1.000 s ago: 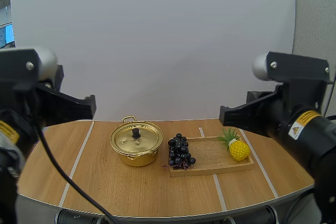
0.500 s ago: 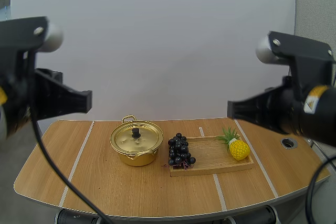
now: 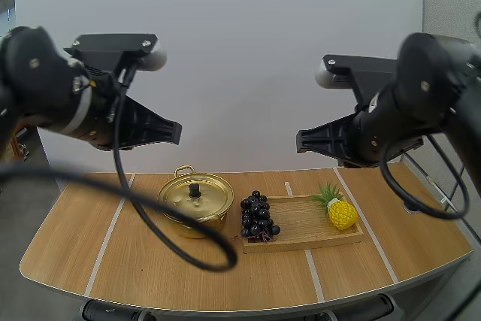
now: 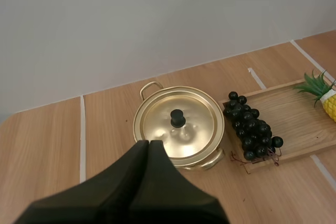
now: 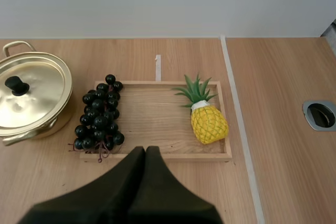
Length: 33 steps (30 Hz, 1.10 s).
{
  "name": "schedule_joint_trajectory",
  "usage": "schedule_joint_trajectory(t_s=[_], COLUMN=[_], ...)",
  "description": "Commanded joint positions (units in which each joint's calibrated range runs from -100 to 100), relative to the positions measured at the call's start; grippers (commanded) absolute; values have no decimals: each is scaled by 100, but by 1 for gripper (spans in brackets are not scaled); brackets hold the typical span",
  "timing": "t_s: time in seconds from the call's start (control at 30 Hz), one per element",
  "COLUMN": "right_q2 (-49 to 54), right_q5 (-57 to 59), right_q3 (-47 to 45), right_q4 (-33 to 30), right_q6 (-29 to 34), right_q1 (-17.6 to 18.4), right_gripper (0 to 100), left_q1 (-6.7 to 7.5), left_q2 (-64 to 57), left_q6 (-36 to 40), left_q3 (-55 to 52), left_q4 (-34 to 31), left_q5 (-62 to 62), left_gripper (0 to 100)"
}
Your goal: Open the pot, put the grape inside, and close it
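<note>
The gold pot [image 3: 197, 223] stands on the worktop [image 3: 150, 268] with its lid [image 4: 197, 129] on, and the bunch of grapes [image 5: 98, 116] lies on the pot-side end of the wooden tray [image 5: 157, 129], just beside the pot; I cannot tell whether tray and pot touch. A toy pineapple [image 5: 208, 121] lies at the tray's other end, well apart from the grapes. The left gripper [image 4: 148, 142] is clenched on nothing, its fingers together as one dark wedge above the pot's near rim, and the right gripper [image 5: 145, 149] is clenched the same way over the tray's near edge. The lid looks like thin, smooth, light metal and probably slippery, so the small black knob [image 4: 177, 117] at its centre is the place to pinch it, with a straight lift. The grapes look like a loose, lumpy cluster that could sag or roll; a hold across the middle of the bunch, or at the stem end by the tray's near corner, seems safest, without a hard squeeze. The left wrist view looks almost straight down on the knob and the dimpled lid, while the high view sees them aslant. The right wrist view gives the grapes' full outline and a round metal grommet [image 5: 320, 115] in the worktop beyond the tray.
</note>
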<state>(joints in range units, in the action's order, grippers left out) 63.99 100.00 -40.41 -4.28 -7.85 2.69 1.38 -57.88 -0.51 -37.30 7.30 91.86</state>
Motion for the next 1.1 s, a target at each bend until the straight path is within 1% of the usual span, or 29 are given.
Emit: schedule_joint_trajectory(t_s=[0.0,0.1,0.13,0.17,0.27,0.3,0.33,0.37,0.4,0.43,0.47,0.5,0.53,1.07], right_q2=[-194,-314,-339,-332,-332,-332,-332,-332,-332,-332,-332,-332,-332,-332], right_q5=[0,0,0,0,0,0,0,0,0,0,0,0,0,0], right_q3=[27,27,27,11,-13,-13,-13,-13,-13,-13,-13,-13,-13,-1], right_q4=[-24,-24,-24,-24,-24,-24,-24,-24,-24,-24,-24,-24,-24,-35], right_q6=[-15,-15,-15,-15,-15,-15,-15,-15,-15,-15,-15,-15,-15,-15], right_q1=[-16,-16,-16,-16,-16,-16,-16,-16,-16,-16,-16,-16,-16,-16], right_gripper=[0,0,0,4,33,41,46,55,67,76,86,95,100,100], left_q1=[-17,-17,-17,-17,-17,-17,-17,-17,-17,-17,-17,-17,-17,-17], left_q2=[335,572,613,668,766,781,791,823,826,826,836,836,836,836], left_q6=[-37,-37,-37,-37,-61,-118,-171,-201,-276,-333,-479,-595,-688,-1257], left_q3=[39,39,39,39,39,39,39,39,39,39,27,27,16,16], left_q4=[90,102,102,102,102,102,102,102,102,102,102,102,102,114], left_q5=[-2,-2,-2,13,48,81,81,108,217,291,391,415,434,236], left_gripper=[0,2,4,9,28,37,44,54,71,88,100,100,100,100])
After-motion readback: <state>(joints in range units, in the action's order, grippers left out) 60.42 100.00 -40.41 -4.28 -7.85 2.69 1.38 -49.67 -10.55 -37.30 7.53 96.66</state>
